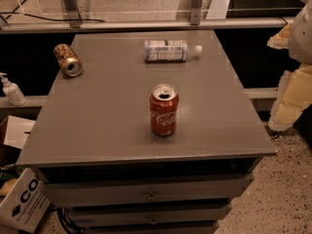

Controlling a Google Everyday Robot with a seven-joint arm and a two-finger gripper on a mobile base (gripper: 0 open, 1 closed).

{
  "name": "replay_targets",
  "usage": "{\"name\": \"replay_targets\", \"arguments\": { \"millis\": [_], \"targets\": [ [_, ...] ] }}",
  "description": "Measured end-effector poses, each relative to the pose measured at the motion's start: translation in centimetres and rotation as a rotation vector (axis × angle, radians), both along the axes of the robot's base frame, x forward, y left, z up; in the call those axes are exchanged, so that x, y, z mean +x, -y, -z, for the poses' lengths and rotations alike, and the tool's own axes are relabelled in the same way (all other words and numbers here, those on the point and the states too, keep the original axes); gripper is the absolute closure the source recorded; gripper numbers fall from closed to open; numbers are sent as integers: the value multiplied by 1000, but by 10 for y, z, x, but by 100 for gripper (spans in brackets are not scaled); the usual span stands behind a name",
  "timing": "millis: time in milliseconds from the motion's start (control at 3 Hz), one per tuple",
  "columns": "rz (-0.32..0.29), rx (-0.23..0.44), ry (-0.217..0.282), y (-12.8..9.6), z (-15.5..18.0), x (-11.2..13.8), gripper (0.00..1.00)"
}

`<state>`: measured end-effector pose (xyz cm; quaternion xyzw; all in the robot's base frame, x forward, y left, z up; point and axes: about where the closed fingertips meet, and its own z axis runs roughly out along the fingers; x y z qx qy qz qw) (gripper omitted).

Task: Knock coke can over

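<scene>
The gripper (291,89) is at the right border of the view, beyond the right edge of the table (97,126) and out over the floor. It holds nothing and touches nothing that I can see. Only a part of it shows, but it is wide open.

The coke can (164,110) stands upright on the table, well to the left of the gripper and a little lower in the view. It is not yet knocked over.

Several things could go wrong, in my judgement. The table's right edge lies between the gripper and the can, so a low approach could strike this edge. A push near the base of the can may only slide it, still upright, while a push that is too high may pass over the top. The can stands rather near the front edge, so after it falls it may roll down to the floor. Its top looks open, and if liquid is inside, it would spill.

The plastic bottle (170,50) lies on its side to the left of the gripper and farther back than the can, and a wide sweep could brush it. The gold-brown can (68,60) lies much farther left, well apart, so I think it is safe.
</scene>
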<state>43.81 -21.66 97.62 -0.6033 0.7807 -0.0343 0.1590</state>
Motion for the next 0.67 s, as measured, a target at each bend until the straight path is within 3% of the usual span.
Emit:
{"name": "replay_targets", "arguments": {
  "millis": [333, 667],
  "targets": [
    [-2, 3, 5, -1, -1, 0, 0],
    [10, 98, 1, -12, 9, 2, 0]
  ]
}}
